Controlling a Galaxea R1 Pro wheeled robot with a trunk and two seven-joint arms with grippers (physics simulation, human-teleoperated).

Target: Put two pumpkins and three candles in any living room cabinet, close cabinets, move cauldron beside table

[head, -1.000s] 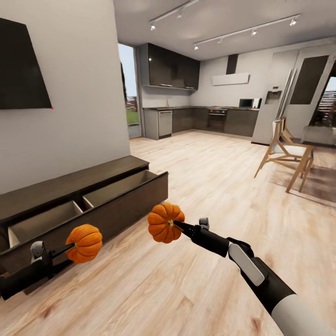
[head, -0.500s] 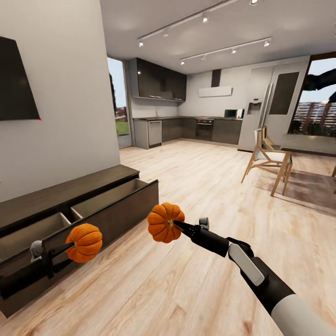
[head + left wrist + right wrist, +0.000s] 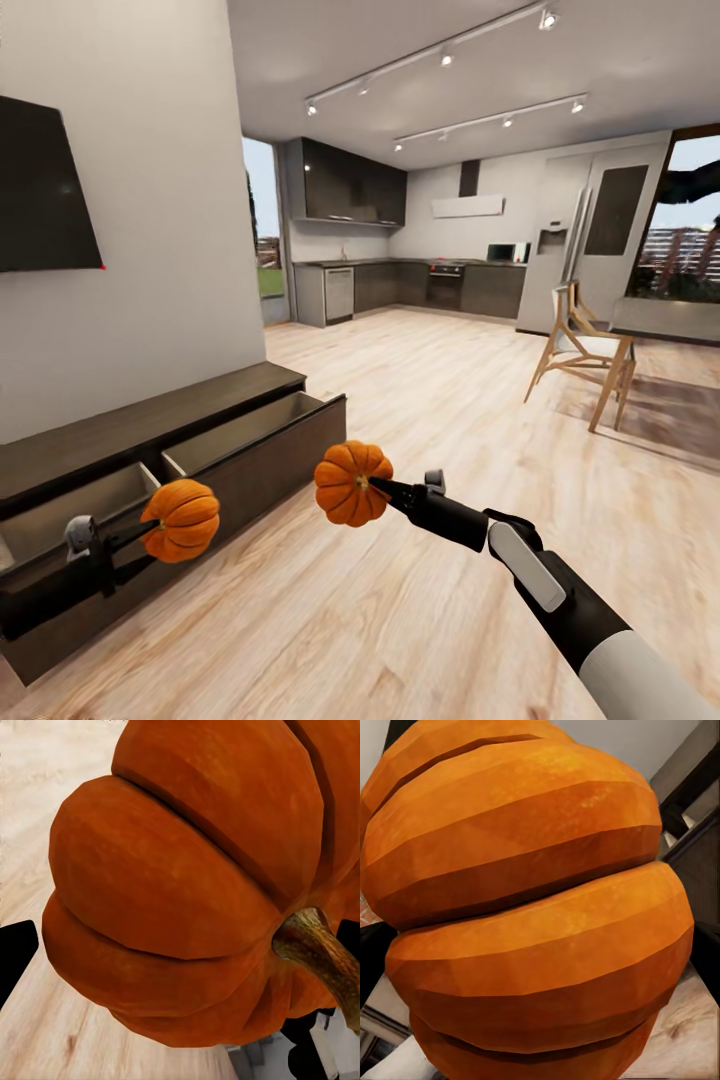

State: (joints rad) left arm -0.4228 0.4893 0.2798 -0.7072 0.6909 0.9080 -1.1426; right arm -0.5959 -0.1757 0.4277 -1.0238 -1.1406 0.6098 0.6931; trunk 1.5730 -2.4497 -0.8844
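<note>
Each gripper, L (image 3: 150, 532) & R (image 3: 372, 484), holds a pumpkin (cabinet (image 3: 150, 440) drawers apparently open).

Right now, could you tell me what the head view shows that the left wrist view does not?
Head view alone: the cabinet with its drawers pulled open, the right gripper holding the second pumpkin, the wall screen, the chair and the kitchen. Left wrist view alone: the curved brown stem up close. Both share the left pumpkin, held at the left gripper, and the wood floor.
</note>
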